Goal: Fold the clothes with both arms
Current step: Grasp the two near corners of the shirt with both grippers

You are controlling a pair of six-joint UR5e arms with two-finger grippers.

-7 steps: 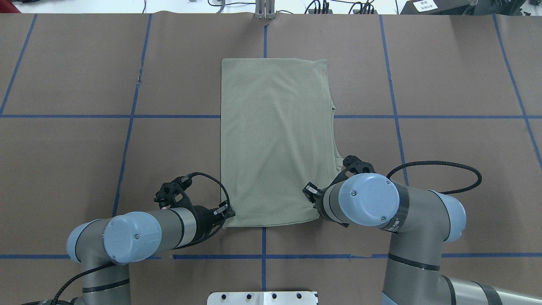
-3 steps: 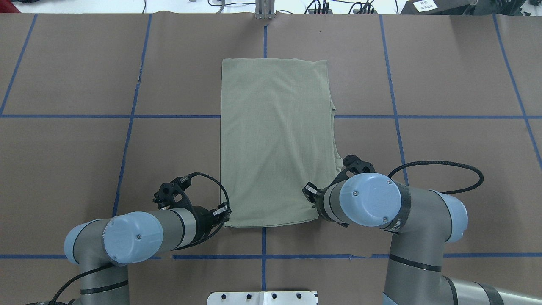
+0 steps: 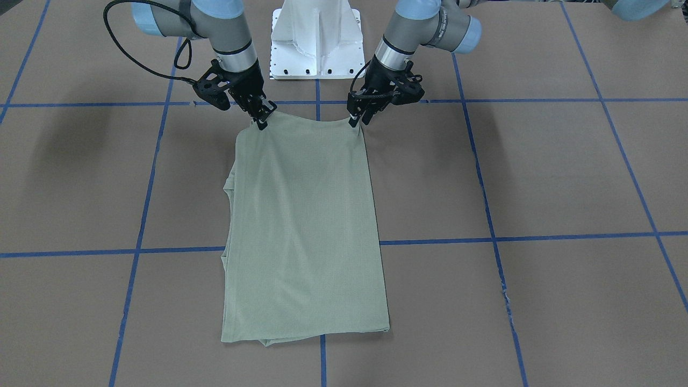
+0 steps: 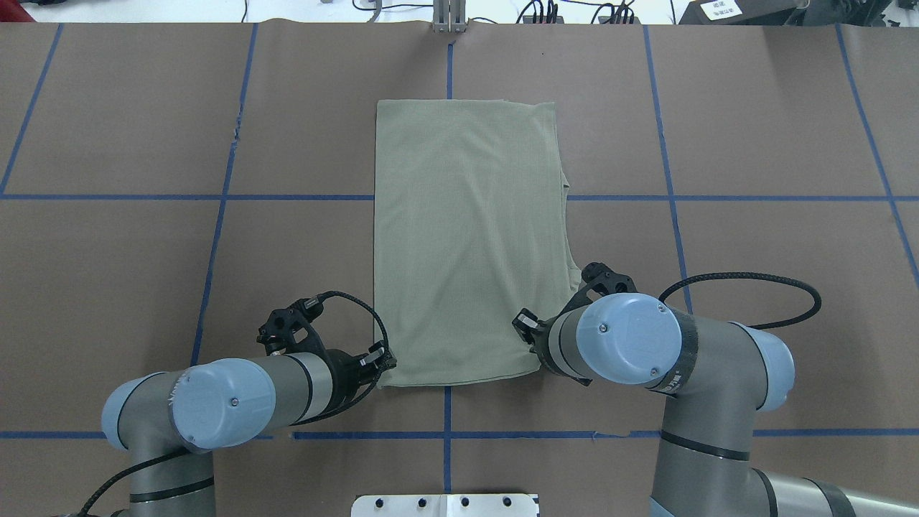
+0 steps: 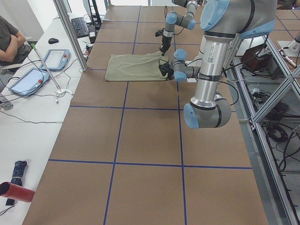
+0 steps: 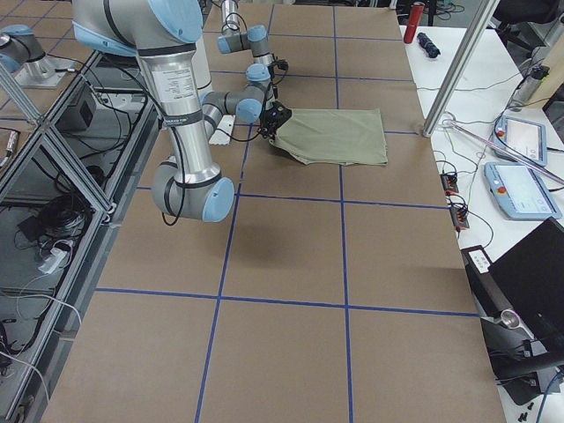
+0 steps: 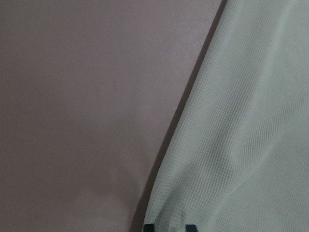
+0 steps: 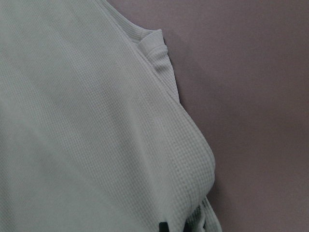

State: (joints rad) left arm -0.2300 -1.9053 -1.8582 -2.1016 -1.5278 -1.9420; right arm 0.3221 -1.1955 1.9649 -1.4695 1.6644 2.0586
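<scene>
The sage-green shirt (image 4: 467,237) lies folded into a long rectangle in the middle of the brown table, with a sleeve edge poking out on its right side (image 8: 154,46). My left gripper (image 3: 355,119) is partly open at its near left corner, and the cloth puckers between the two black fingertips (image 7: 149,227). My right gripper (image 3: 262,121) is shut on the near right corner; in the overhead view its wrist only partly hides the fingers. The near hem (image 3: 309,119) sags in a shallow curve between the two grippers. The far end of the shirt (image 3: 301,322) rests flat.
The white pedestal base (image 3: 316,40) stands just behind the arms. Blue tape lines (image 4: 215,197) grid the table. A black cable loop (image 4: 747,280) lies beside the right arm. Off the table's far side are a metal post (image 5: 70,33), tablets (image 5: 28,79) and a seated person (image 5: 11,40).
The left arm's elbow has drifted slightly outward to the left while its gripper stays at the corner. The right arm and the shirt have barely moved.
</scene>
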